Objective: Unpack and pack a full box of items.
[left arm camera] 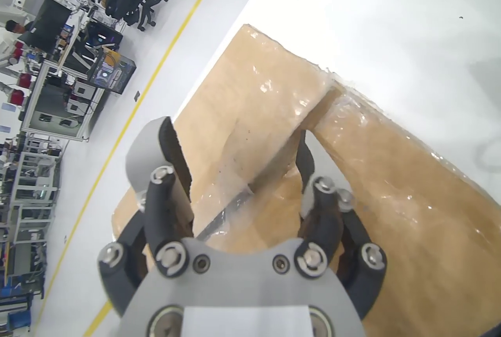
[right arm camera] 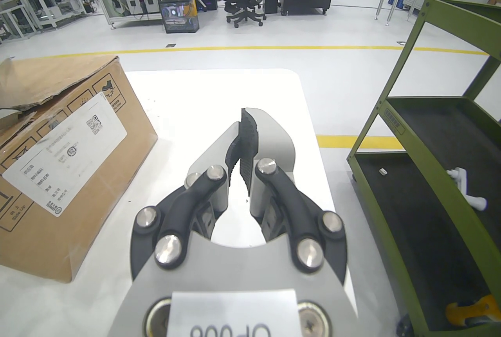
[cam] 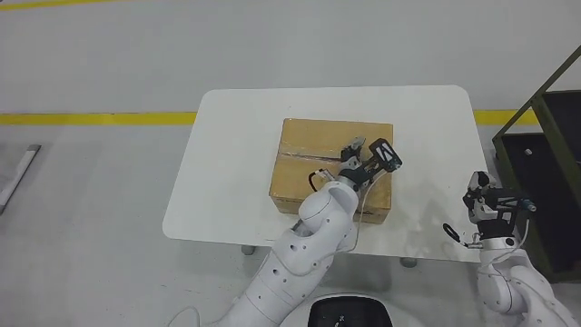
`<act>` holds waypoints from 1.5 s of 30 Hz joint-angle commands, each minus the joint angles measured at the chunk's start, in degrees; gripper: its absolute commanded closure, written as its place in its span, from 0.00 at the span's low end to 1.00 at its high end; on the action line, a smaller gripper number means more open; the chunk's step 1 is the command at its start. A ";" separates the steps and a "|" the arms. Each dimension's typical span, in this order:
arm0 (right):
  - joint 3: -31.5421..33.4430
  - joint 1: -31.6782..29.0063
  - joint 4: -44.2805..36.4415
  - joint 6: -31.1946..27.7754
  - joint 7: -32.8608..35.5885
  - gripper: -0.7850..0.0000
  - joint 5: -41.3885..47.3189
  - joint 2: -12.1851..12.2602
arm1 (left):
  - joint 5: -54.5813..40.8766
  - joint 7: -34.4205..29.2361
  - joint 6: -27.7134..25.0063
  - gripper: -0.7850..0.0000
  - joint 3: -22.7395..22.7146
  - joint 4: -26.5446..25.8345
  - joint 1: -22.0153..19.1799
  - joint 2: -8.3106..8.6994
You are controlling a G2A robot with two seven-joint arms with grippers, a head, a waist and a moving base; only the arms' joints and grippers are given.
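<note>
A brown cardboard box (cam: 318, 145) sealed with clear tape sits in the middle of the white table (cam: 227, 173). My left gripper (cam: 368, 156) hangs over the box's top near its right end. In the left wrist view this gripper (left arm camera: 238, 154) is open, its fingers straddling a lifted flap (left arm camera: 254, 111) at the centre seam, one fingertip (left arm camera: 305, 158) down in the gap. My right gripper (cam: 478, 184) is low over the table's right front part, away from the box. It is shut (right arm camera: 244, 143) with nothing in it. The box (right arm camera: 58, 127) shows a white label.
A green metal cart (right arm camera: 391, 143) stands just off the table's right edge (cam: 545, 145), holding a small white object (right arm camera: 465, 190) and a yellow one (right arm camera: 469, 309). Bare table surface (right arm camera: 219, 92) lies between the box and the right edge. Yellow floor lines run behind.
</note>
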 commanded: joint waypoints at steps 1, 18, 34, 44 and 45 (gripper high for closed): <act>0.02 -0.04 -0.16 0.00 0.11 1.00 -0.02 -0.06 | 0.34 0.49 0.76 0.83 -0.06 0.00 0.02 -0.10; -0.32 -0.09 -0.54 -0.72 0.40 1.00 -0.71 -0.65 | 1.85 0.11 0.85 0.45 -2.82 -4.15 3.54 0.06; 0.19 -1.17 -0.88 -1.05 -0.01 1.00 -0.97 -1.10 | 2.54 0.93 0.07 0.35 -2.39 -4.94 4.30 -0.58; 0.56 -1.77 -1.19 -1.08 -0.25 1.00 -0.96 -1.39 | 2.38 1.20 2.17 0.00 -1.44 -2.68 2.35 -1.70; 0.64 -1.85 -1.26 -1.13 -0.26 1.00 -0.94 -1.41 | 2.38 1.31 2.52 0.00 -1.28 -2.06 1.88 -1.87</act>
